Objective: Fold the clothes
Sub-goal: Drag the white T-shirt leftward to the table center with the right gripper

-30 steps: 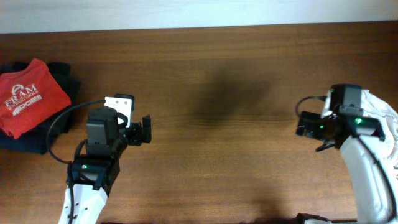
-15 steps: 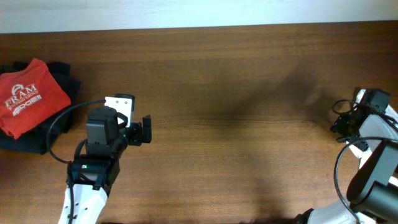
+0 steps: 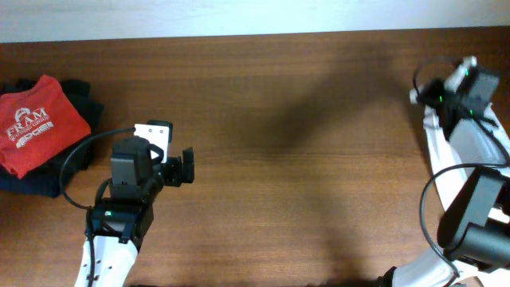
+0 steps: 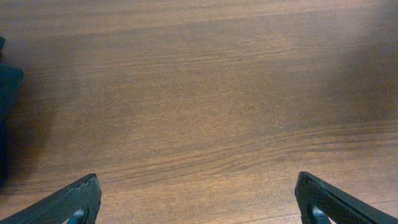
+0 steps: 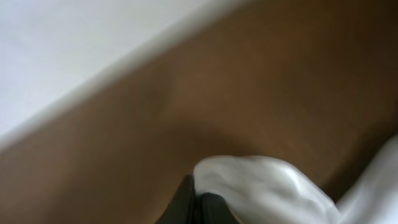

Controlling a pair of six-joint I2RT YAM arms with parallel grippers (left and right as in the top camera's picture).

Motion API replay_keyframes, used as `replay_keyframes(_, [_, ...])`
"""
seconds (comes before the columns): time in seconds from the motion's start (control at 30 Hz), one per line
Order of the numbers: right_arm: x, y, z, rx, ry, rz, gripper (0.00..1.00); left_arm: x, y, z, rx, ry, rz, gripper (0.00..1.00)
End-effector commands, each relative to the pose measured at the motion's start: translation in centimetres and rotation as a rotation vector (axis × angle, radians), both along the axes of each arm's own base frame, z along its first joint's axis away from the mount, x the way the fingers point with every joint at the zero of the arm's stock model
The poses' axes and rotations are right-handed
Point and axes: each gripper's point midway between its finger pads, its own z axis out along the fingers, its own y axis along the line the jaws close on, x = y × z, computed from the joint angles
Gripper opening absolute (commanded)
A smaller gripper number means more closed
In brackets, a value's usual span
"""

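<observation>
White cloth (image 5: 264, 186), which I take for the clothes, is bunched against the dark fingers of my right gripper (image 5: 196, 190), and the jaws are shut on its edge. The view is blurred and shows no print. In the overhead view my right gripper (image 3: 443, 92) is at the far right corner of the table, where I cannot tell the cloth from the white arm. My left gripper (image 3: 185, 167) hovers over bare wood at the left, wide open, with nothing between its fingertips (image 4: 84, 193).
A red shirt with white "FRAM" lettering (image 3: 36, 127) lies on a dark folded garment (image 3: 78, 97) at the left edge, and its dark corner (image 4: 6, 93) shows in the left wrist view. The table's far edge meets a white wall (image 5: 62, 50).
My right arm has swung from the middle right toward the far right corner, and its jaws have gone from open to shut. The left arm has not moved.
</observation>
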Motion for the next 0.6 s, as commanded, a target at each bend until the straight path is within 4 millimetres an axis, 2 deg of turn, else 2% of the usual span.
replay_keyframes(0.0, [4.2, 3.0, 9.0, -0.074, -0.15, 0.02, 0.59, 0.3, -0.4, 1.0, -0.001, -0.023, -0.02, 0.99])
replay_keyframes(0.03, [4.2, 3.2, 9.4, -0.084, -0.137, 0.022, 0.99, 0.3, -0.4, 1.0, -0.001, -0.022, -0.02, 0.99])
replay_keyframes(0.07, [3.9, 3.3, 9.1, -0.076, -0.112, 0.024, 0.99, 0.3, -0.4, 1.0, -0.001, -0.023, -0.02, 0.99])
replay_keyframes(0.13, [1.7, 2.9, 6.0, -0.034, 0.039, 0.01, 0.99, 0.3, -0.4, 1.0, -0.001, -0.023, -0.02, 0.99])
replay_keyframes(0.23, [-3.6, 2.5, 0.9, -0.016, 0.327, 0.044, 0.99, 0.3, -0.4, 1.0, -0.001, -0.023, -0.02, 0.99])
replay_keyframes(0.3, [-7.5, 2.2, -1.3, -0.028, 0.497, 0.11, 0.99, 0.3, -0.4, 1.0, -0.001, -0.023, -0.02, 0.99])
replay_keyframes(0.37, [-10.6, 0.7, -2.4, -0.035, 0.618, 0.086, 0.99, 0.3, -0.4, 1.0, -0.001, -0.023, -0.02, 0.99])
replay_keyframes(0.47, [-13.2, -1.3, -3.0, -0.014, 0.698, 0.024, 1.0, 0.3, -0.4, 1.0, -0.001, -0.023, -0.02, 0.99])
replay_keyframes(0.57, [-15.4, -2.8, -4.3, 0.027, 0.744, -0.021, 0.85, 0.3, -0.4, 1.0, -0.001, -0.023, -0.02, 0.99])
